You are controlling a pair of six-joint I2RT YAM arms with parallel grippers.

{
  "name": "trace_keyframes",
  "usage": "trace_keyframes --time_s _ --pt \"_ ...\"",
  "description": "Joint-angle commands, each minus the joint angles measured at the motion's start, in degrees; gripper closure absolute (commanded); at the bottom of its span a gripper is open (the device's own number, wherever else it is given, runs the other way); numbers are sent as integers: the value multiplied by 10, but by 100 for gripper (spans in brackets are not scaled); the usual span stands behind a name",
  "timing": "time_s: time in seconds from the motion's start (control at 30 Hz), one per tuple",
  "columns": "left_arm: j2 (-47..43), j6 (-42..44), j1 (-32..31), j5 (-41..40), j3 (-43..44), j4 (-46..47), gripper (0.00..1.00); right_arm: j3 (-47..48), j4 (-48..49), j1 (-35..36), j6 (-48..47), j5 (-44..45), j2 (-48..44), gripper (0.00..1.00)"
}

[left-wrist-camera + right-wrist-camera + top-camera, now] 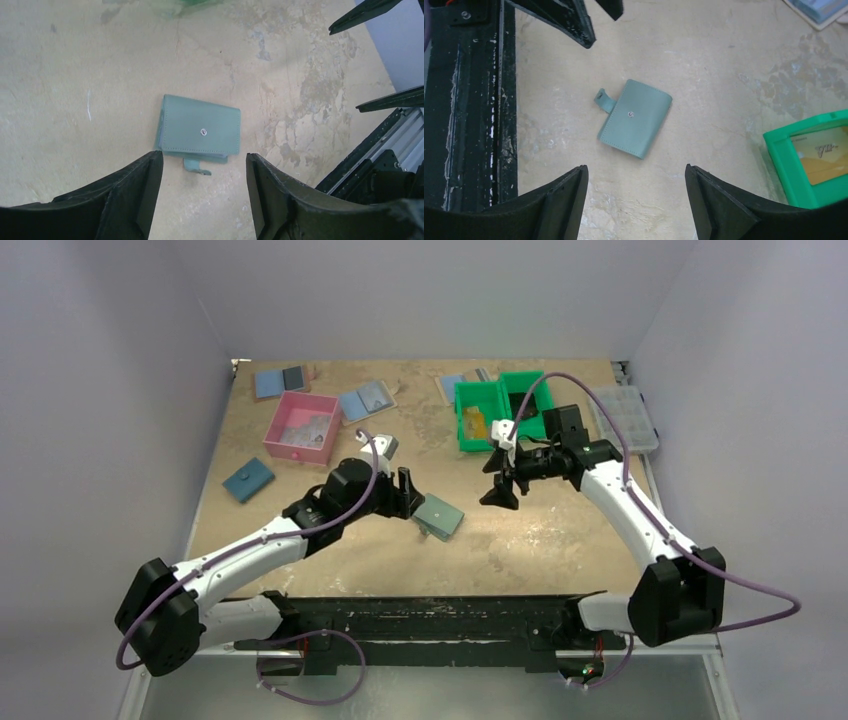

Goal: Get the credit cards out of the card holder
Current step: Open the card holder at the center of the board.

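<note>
The card holder point(438, 517) lies folded shut on the table between the two arms, grey-green side up. Its snap strap point(195, 166) hangs loose. It also shows in the right wrist view point(635, 118). My left gripper point(407, 485) hovers just left of it, open and empty, with the holder just beyond its fingertips point(205, 156). My right gripper point(503, 490) hangs open and empty above the table to the holder's right point(634, 167). An orange-yellow credit card point(824, 160) lies inside the green bin point(478, 392); no card shows in the holder.
A pink bin point(300, 427) stands at the back left, with a dark blue wallet point(248, 480) in front of it. Blue-and-grey folders point(280, 382) point(365, 400) lie near the back edge. A clear organiser box point(625, 420) is at the far right. A black rail point(420, 615) runs along the near edge.
</note>
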Motion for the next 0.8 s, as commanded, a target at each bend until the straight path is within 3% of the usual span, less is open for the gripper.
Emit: trace_keyframes --time_s 0.0,0.1,0.23,0.37,0.6,0.77 --pt "-19 140 4 15 36 72 33 -16 -21 -1 -55 -56 -41 21" --pt "-7 193 4 24 87 3 20 -32 -11 -6 -64 -62 -67 18" --pt "10 263 4 58 156 -45 17 -58 13 -15 -61 -73 -103 12" --pt "10 315 5 30 159 -47 6 -79 25 -23 -64 -66 -137 3" --pt "30 411 6 78 122 -28 5 -134 46 -39 -78 -62 -202 1" --pt "32 466 6 124 67 45 8 -188 63 -63 -120 -86 -244 1"
